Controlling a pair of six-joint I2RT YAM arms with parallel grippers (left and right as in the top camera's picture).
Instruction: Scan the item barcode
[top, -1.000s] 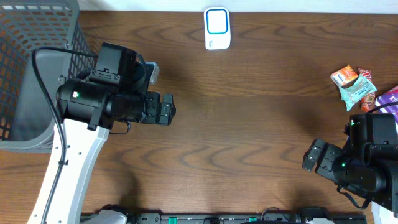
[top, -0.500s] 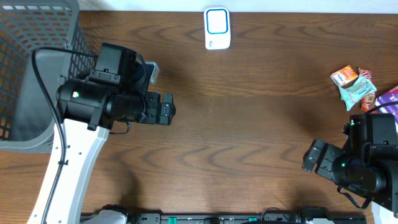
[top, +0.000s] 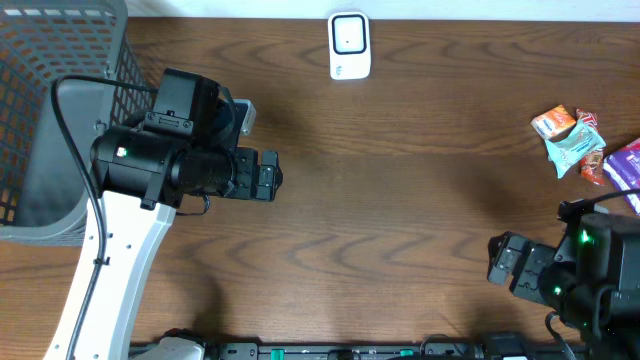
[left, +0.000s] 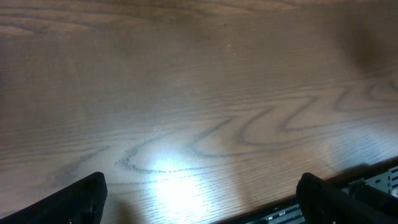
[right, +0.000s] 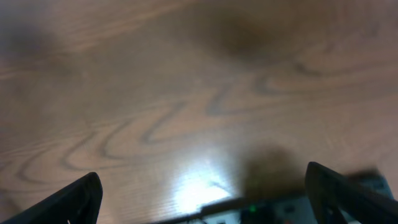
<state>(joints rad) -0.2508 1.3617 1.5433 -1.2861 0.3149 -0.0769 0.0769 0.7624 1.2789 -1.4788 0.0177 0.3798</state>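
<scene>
At the right edge, light, crinkly packets (top: 572, 140) lie heaped, probably best pinched by a sealed end; both pairs of jaws stand released, empty.

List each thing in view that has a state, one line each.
left hand: open, holding nothing.
right hand: open, holding nothing.
scanner: lying at the far edge of the table, no item near it.
snack packets: heaped at the right edge, untouched.
basket: upright at the left edge; contents unclear.
</scene>
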